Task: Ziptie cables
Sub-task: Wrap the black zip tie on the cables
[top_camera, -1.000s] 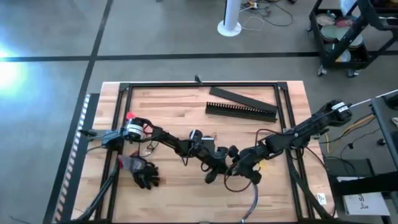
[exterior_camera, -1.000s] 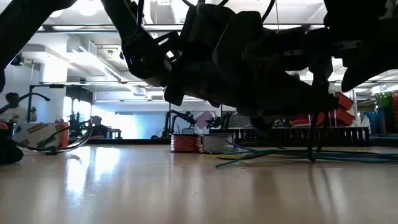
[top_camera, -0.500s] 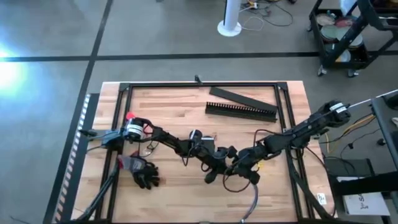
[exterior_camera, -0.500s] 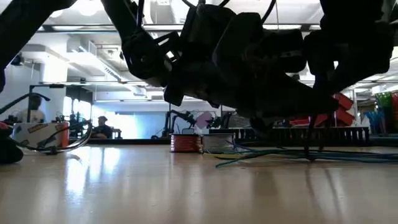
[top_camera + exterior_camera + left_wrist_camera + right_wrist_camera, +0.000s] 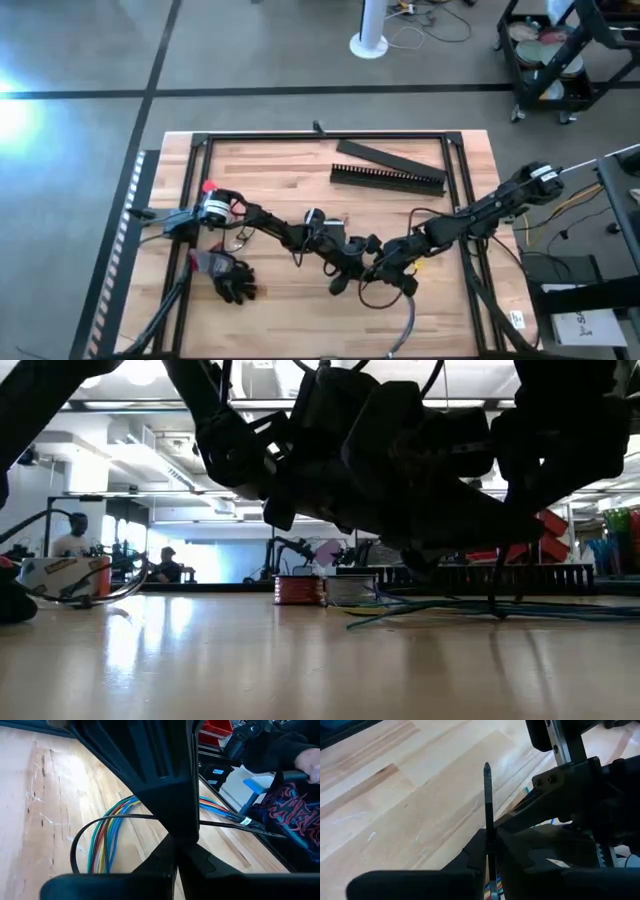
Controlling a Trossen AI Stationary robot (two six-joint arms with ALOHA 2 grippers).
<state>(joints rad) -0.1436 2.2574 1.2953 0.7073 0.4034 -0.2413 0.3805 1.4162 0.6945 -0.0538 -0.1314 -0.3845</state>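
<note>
Meeting near the middle of the table [image 5: 270, 165], a little toward its front edge — left gripper [image 5: 352, 262] reaching in from the left side, right gripper [image 5: 385, 268] stretched in from the right, the two almost touching in the high view. Right fingers pinched shut on the ziptie [image 5: 487, 805], a thin black strip standing up straight from between them with a small pointed tip, seen in the right wrist view. Left fingers close together in the left wrist view, a thin black strand [image 5: 130, 817] curving past them; whether anything is actually gripped there, cannot tell. Beneath both grippers, the cables [image 5: 107, 832] — a bundle of blue, green, yellow and red cords lying flat on the wood, sweeping in a bend. Low view mostly blocked by the dark bulk of both arms overhead, the cable bundle a thin coloured line on the tabletop behind. Farther back on the table, a long comb-toothed duct [image 5: 388, 178] and a flat black bar [image 5: 390, 155] beside it, well apart from the grippers. Near the left arm's base, a black glove [image 5: 232, 278].
</note>
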